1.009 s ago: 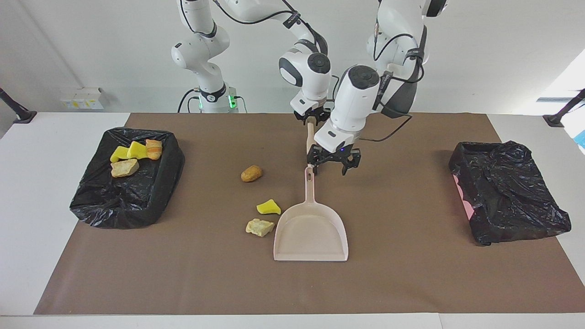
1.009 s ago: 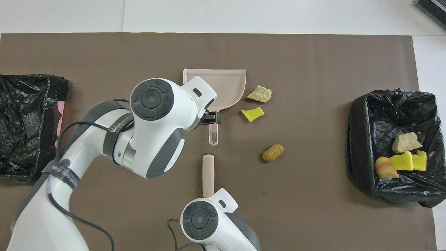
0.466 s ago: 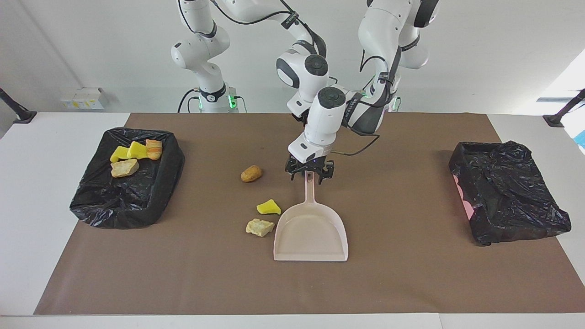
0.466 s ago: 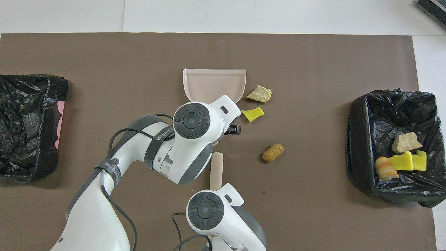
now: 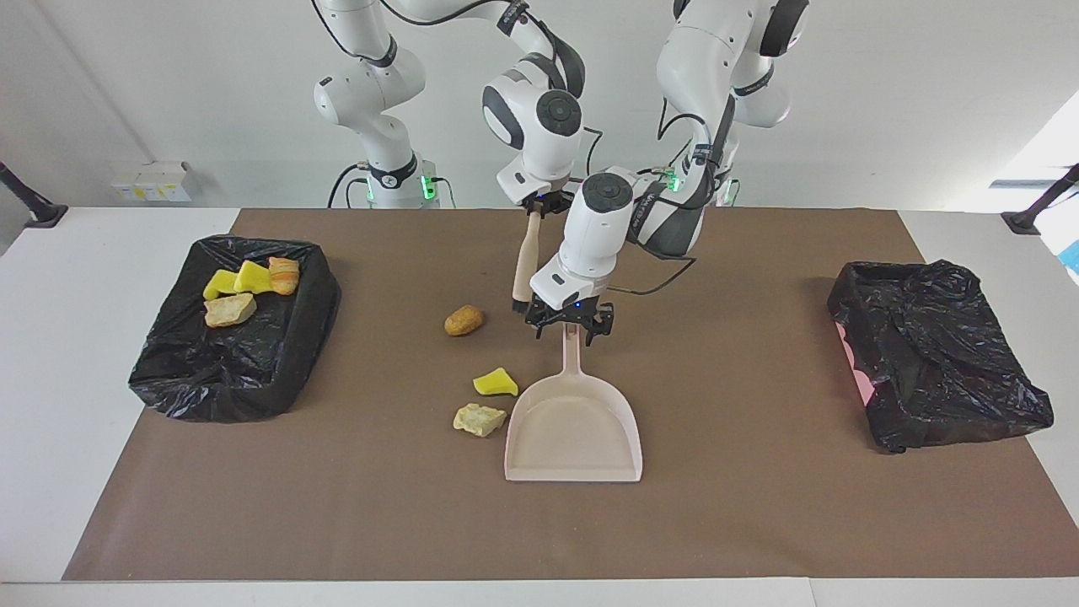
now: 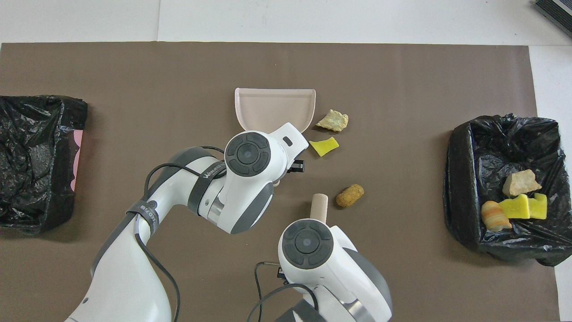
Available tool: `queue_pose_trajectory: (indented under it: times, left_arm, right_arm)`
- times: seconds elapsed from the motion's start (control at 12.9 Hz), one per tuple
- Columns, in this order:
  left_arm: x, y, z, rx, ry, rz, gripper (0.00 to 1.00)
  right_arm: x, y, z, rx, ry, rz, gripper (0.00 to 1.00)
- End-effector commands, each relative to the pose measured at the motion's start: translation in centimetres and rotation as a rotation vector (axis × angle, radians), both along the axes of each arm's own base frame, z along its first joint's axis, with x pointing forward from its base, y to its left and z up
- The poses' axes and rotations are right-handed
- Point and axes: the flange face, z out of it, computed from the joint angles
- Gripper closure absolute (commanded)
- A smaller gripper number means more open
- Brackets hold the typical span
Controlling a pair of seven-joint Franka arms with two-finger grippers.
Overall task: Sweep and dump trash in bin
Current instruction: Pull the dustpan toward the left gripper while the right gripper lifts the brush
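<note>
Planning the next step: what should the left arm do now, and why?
Probably finish closing the left gripper on the dustpan handle: it sits around the handle's tip, while the right gripper already holds the brush and three scraps lie beside the pan.

My left arm's reaching low over the middle of the worktop, wrist bent steeply down, left claw (image 5: 571,327) a little above the surface with its fingers straddling something thin. Right arm comes in beside it, wrist pointing down, right claw (image 5: 539,203) up in the air and clamped tight.
</note>
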Motion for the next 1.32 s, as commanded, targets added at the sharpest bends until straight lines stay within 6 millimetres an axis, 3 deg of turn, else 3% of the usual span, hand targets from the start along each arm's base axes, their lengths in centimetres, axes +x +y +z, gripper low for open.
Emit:
queue_pose_trajectory:
  times: [0.0, 0.16, 0.31, 0.47, 0.62, 0.78, 1.01, 1.16, 1.24]
  left_arm:
    - [0.0, 0.3, 0.2, 0.011, 0.003, 0.002, 0.96]
    - [0.2, 0.5, 0.4, 0.012, -0.001, -0.007, 1.00]
    - [0.6, 2.2, 2.3, 0.060, 0.001, -0.118, 1.00]
    - [1.6, 5.4, 4.6, 0.089, -0.003, -0.273, 1.00]
    - [1.7, 7.8, 6.9, 0.111, 0.007, -0.421, 1.00]
    - [2.3, 11.6, 8.8, 0.131, 0.026, -0.622, 1.00]
    - [2.4, 16.9, 10.9, 0.135, 0.072, -0.960, 1.00]
    - [2.1, 19.0, 10.4, 0.119, 0.104, -1.131, 1.00]
    - [1.0, 19.6, 9.9, 0.116, 0.107, -1.178, 1.00]
  right_arm:
    - [2.3, -3.7, 1.0, -0.010, -0.016, 0.008, 1.00]
    - [4.2, -6.5, 0.6, -0.065, -0.039, -0.006, 1.00]
    - [5.9, -9.7, 0.0, -0.087, -0.027, -0.085, 1.00]
    - [4.7, -11.1, -1.0, -0.114, -0.012, -0.123, 1.00]
    - [4.0, -13.8, -2.9, -0.090, -0.050, -0.148, 1.00]
    - [4.5, -14.0, -5.0, -0.068, -0.074, -0.143, 1.00]
    - [7.5, -12.9, -6.1, -0.031, -0.116, -0.148, 1.00]
    - [9.8, -11.1, -6.2, -0.016, -0.115, -0.128, 1.00]
    - [10.6, -10.4, -5.9, 0.000, -0.117, -0.096, 1.00]
